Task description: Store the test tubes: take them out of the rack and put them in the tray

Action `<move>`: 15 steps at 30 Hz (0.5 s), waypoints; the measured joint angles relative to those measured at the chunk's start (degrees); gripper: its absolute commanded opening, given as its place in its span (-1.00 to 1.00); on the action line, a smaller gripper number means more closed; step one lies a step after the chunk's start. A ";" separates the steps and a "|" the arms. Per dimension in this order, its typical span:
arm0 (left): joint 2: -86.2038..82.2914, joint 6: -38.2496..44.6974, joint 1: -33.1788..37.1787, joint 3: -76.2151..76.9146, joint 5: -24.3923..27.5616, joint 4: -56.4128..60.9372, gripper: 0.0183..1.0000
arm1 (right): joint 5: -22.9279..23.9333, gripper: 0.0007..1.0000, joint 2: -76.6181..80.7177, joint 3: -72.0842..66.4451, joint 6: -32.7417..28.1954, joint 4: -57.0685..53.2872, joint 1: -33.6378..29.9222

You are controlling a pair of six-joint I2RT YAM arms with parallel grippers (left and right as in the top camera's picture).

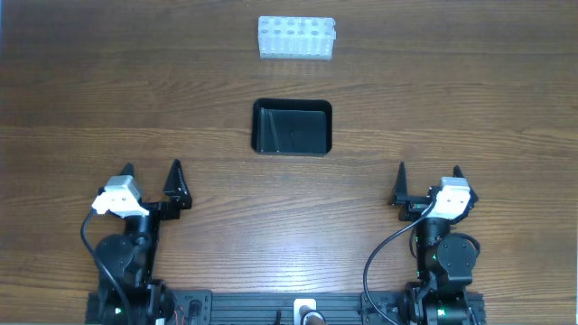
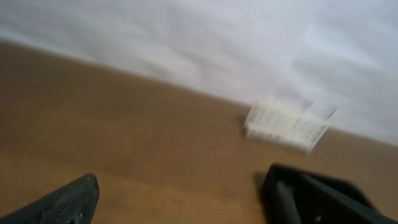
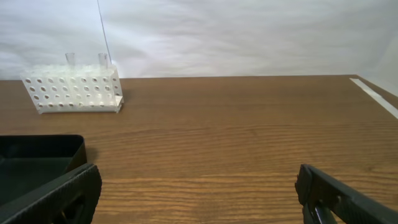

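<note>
Tubes point(image 3: 103, 60) stand upright in rack point(image 1: 296, 38) at far side of surface point(image 1: 452, 90), about centre; two tops poke above it in right wrist view, any others too small to tell. Tray point(image 1: 292, 127), black & shallow, sits just nearer the arms than rack, apart from it, no tube seen in it. Left tool point(image 1: 152, 169) & right tool point(image 1: 429, 171) are both released, holding nothing, near their bases, well apart from rack. Judgement: tubes prob. light, stiff, slick-walled, breakable if glass, so moderate squeeze, no hard clamp. Only free part is the short bit above rack, so take hold there, one jaw each side, pull straight up w/o tilt. Rack looks light too & may lift or slide w/ a sticky tube. Round tubes will likely roll in tray, so set them down low, don't drop.
</note>
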 measured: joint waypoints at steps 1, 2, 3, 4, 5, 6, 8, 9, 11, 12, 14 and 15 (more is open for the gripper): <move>0.04 0.02 0.33 0.00 -0.15 0.02 1.00 | 0.02 0.98 0.00 0.00 -0.02 0.00 0.00; 0.00 0.02 0.52 0.00 -0.22 0.02 1.00 | 0.00 0.98 0.00 0.00 0.02 -0.02 0.00; 0.00 0.00 0.68 0.00 -0.24 0.02 1.00 | 0.00 0.98 -0.02 0.00 -0.02 -0.02 0.00; 0.00 0.00 0.76 0.00 -0.33 0.02 1.00 | 0.00 0.98 0.00 0.00 0.02 -0.02 0.00; 0.00 0.02 0.81 0.00 -0.39 0.02 1.00 | 0.00 0.99 0.00 0.00 0.00 -0.02 0.00; 0.00 0.02 0.81 0.00 -0.39 0.02 1.00 | 0.00 0.99 0.00 0.00 -0.04 -0.02 0.00; 0.00 0.02 0.81 0.00 -0.39 0.02 1.00 | 0.00 0.98 0.00 0.00 0.00 -0.02 0.00; 0.00 0.02 0.81 0.00 -0.42 0.02 1.00 | 0.00 0.99 0.00 0.00 -0.02 -0.02 0.00; 0.00 0.00 0.81 0.00 -0.42 0.02 1.00 | 0.00 0.98 0.00 0.00 -0.02 -0.02 0.00; 0.00 0.00 0.81 0.00 -0.42 0.00 1.00 | 0.00 0.98 0.00 0.00 0.02 -0.02 0.00; 0.00 0.00 0.81 0.00 -0.42 0.02 1.00 | 0.00 0.98 0.00 0.00 0.00 -0.02 0.00; 0.00 0.02 0.81 0.00 -0.42 0.02 1.00 | 0.00 0.98 0.00 0.00 0.00 -0.02 0.00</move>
